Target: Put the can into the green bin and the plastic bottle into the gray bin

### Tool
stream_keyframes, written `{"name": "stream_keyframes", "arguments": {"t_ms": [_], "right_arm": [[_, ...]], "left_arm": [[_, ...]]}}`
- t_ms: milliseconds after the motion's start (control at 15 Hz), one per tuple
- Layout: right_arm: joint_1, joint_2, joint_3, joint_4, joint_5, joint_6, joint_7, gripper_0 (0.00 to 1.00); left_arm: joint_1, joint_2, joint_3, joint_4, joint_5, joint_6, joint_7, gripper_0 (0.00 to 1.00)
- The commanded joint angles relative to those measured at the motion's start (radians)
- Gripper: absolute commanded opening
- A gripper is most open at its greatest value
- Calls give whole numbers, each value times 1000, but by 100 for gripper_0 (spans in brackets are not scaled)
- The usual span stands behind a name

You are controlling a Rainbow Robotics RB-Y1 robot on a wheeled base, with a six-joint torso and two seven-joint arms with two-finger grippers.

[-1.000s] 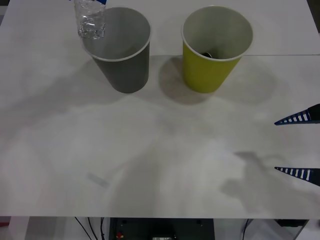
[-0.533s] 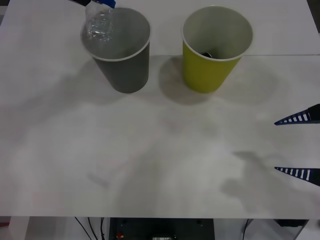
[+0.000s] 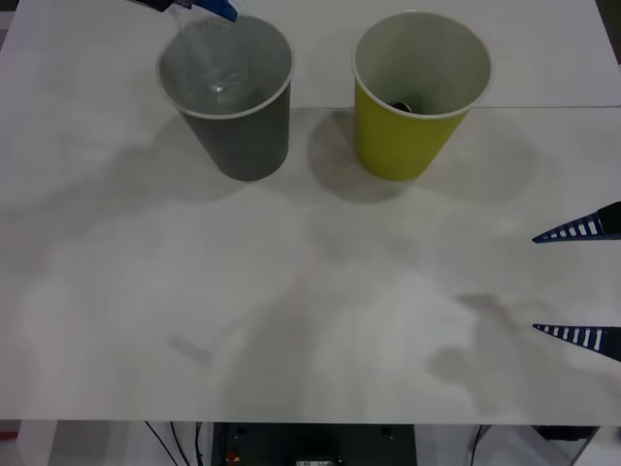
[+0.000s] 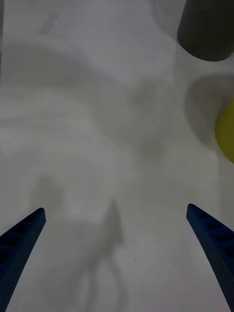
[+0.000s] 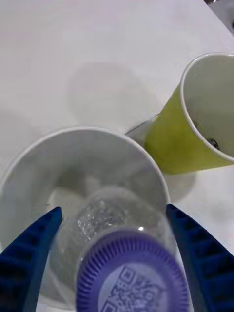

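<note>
The plastic bottle (image 3: 215, 63), clear with a purple cap (image 5: 131, 273), hangs in the mouth of the gray bin (image 3: 243, 146), its body blurred and reaching down inside the rim (image 5: 83, 129). My left gripper (image 3: 194, 5) is just above it at the back of the table. Its blue fingers (image 5: 34, 248) stand open on either side of the cap, apart from it. The green bin (image 3: 403, 146) stands to the right of the gray one. A small dark thing (image 3: 403, 104) lies low inside it; I cannot tell if it is the can. My right gripper (image 3: 536, 283) waits open at the right edge.
The white table (image 3: 310, 320) stretches bare in front of both bins. A seam (image 3: 543, 107) crosses it behind the green bin. The right wrist view looks over the tabletop toward the gray bin (image 4: 204, 29) and an edge of the green bin (image 4: 226, 131).
The bottle has moved right from beside the gray bin's left rim to over its mouth and has sunk into it. The left gripper followed along the top edge. The right arm stayed still.
</note>
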Motion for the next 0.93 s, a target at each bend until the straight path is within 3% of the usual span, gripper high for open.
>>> {"name": "stream_keyframes", "arguments": {"t_ms": [67, 467, 600, 933], "right_arm": [[0, 0, 0, 0, 0, 0, 0, 100], [0, 0, 0, 0, 0, 0, 0, 100], [0, 0, 0, 0, 0, 0, 0, 100], [0, 0, 0, 0, 0, 0, 0, 100]], "left_arm": [[24, 70, 0, -3, 98, -20, -60, 100], [205, 253, 3, -192, 284, 2, -91, 100], [263, 305, 29, -207, 348, 2, -162, 100], [458, 351, 146, -307, 429, 3, -301, 100]]}}
